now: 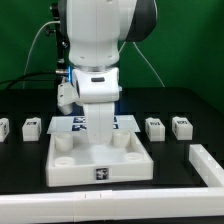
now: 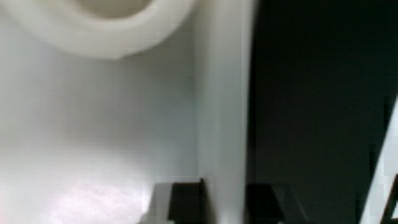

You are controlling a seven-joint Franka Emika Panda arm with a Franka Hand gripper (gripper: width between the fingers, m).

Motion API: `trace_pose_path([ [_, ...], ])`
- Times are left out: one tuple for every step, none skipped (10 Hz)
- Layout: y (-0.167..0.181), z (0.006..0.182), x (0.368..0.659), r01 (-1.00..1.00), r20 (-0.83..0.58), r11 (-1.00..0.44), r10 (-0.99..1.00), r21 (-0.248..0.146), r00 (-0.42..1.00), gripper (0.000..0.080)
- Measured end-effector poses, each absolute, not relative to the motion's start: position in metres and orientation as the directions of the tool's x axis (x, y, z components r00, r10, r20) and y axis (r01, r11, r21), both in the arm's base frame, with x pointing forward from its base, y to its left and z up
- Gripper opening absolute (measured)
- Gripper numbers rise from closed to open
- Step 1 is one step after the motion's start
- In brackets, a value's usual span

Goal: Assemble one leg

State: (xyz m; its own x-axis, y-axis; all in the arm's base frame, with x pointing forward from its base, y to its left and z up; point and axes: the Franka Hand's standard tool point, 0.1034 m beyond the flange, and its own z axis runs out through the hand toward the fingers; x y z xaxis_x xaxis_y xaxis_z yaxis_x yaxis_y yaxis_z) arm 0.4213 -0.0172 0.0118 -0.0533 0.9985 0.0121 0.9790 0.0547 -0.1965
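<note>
The large white tray with round corner sockets lies in the middle of the black table. My gripper reaches straight down onto its far edge. In the wrist view my gripper straddles the tray's thin wall, with one dark finger inside and the other outside. The wall fills the gap between them, so the jaws are shut on it. A round socket shows on the tray's floor. Small white tagged legs stand apart: two on the exterior view's left, two on its right.
The marker board lies flat behind the tray, partly hidden by my arm. A white L-shaped rail runs along the table's near edge and up the exterior view's right side. A green wall stands behind.
</note>
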Motion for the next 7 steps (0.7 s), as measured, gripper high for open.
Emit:
trace_pose_path([
  [-0.0172, 0.0119, 0.4217, 0.979, 0.012, 0.055, 0.999, -0.195, -0.053, 0.0078],
  [-0.0172, 0.0120, 0.4218, 0.979, 0.012, 0.054, 0.999, -0.194, -0.053, 0.0078],
  [-0.0172, 0.0120, 0.4218, 0.979, 0.012, 0.054, 0.999, -0.194, -0.053, 0.0078],
  [-0.0172, 0.0120, 0.4219, 0.979, 0.012, 0.054, 0.999, -0.194, -0.053, 0.0078],
  [-0.0172, 0.0120, 0.4219, 0.979, 0.012, 0.054, 0.999, -0.194, -0.053, 0.0078],
  [-0.0172, 0.0120, 0.4219, 0.979, 0.012, 0.054, 0.999, -0.194, -0.053, 0.0078],
  [-0.0171, 0.0120, 0.4219, 0.980, 0.012, 0.054, 0.999, -0.194, -0.053, 0.0078],
])
